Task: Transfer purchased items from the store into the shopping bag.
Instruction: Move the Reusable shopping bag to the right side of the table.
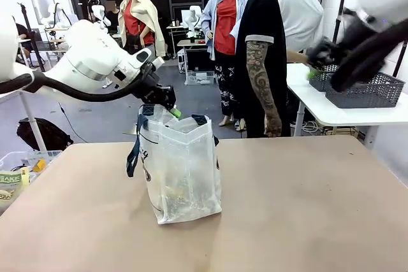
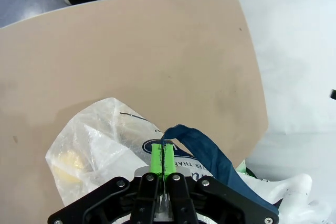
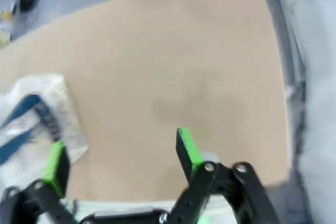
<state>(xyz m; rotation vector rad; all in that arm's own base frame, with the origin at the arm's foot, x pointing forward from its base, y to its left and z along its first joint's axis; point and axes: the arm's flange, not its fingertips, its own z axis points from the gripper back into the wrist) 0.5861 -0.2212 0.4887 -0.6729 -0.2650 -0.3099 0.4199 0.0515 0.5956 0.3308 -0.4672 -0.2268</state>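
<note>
The shopping bag point(image 1: 182, 170) stands upright in the middle of the tan table point(image 1: 306, 208). My left gripper point(image 1: 167, 103) is shut on the bag's rear navy strap handle point(image 2: 202, 150), holding the mouth up; its green pads point(image 2: 164, 158) press together on the strap. Yellowish purchased items point(image 1: 173, 194) show through the plastic at the bag's bottom, one pale yellow lump point(image 2: 68, 163) in the left wrist view. My right gripper point(image 1: 315, 63), blurred, hangs high at the right by the dark grey basket point(image 1: 373, 90). In its wrist view the right gripper point(image 3: 121, 156) is open with nothing between its fingers.
The basket sits on a white side table point(image 1: 357, 116) at the right. A person point(image 1: 261, 49) in black stands beyond the far edge. A clear bin point(image 1: 19, 170) with packets sits off the table's left side.
</note>
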